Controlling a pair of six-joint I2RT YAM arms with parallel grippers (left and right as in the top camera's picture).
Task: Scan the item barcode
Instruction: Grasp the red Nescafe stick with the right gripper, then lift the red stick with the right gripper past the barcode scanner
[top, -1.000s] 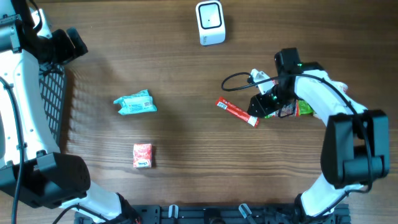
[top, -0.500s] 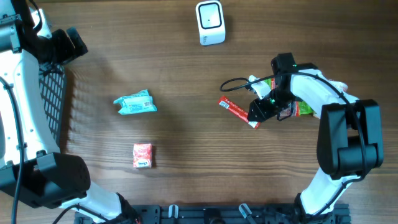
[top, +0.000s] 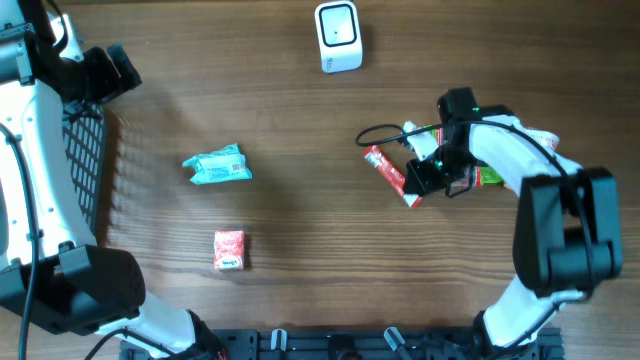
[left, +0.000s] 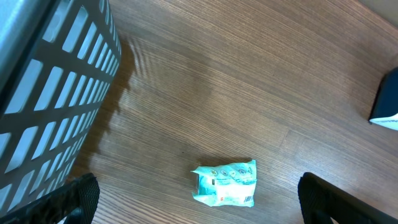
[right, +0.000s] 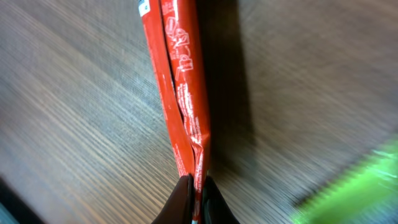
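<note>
- One arm has not moved since a second ago: the left one sits at the far left, left gripper (left: 198, 202) spread wide, holding nothing, above the wooden surface (top: 300, 260) beside the black mesh basket (left: 56, 81).
- Teal packet (top: 218, 166) lies flat left of centre, same spot as before. It has print on it, too small to read in either view.
- Small red box (top: 229, 250) is nearer the front edge, almost directly in front of the teal packet and well apart from it. Also unmoved. White label patch at one end, unreadable.
- White scanner (top: 338, 36) is at the back edge near the middle, unchanged, nothing in front of it.
- Red stick packet (top: 391, 174) is the main change. It lay at a shallow slant a second ago; now it sits steeper, with its free end swung toward the back of the surface. It lies right of centre, well apart from the scanner.
- The wrist view shows white lettering along the red wrapper and a small blue patch at the far end; I can't read the text.
- Right gripper (right: 194, 199) was partly spread a second ago. Its fingers are now pressed together, pinching the near end of the red stick packet at the seam.
- Black cable (top: 375, 132) loops just behind the packet.
- Green packet (top: 487, 175) lies right of the right gripper, partly under the arm; any label is hidden.
</note>
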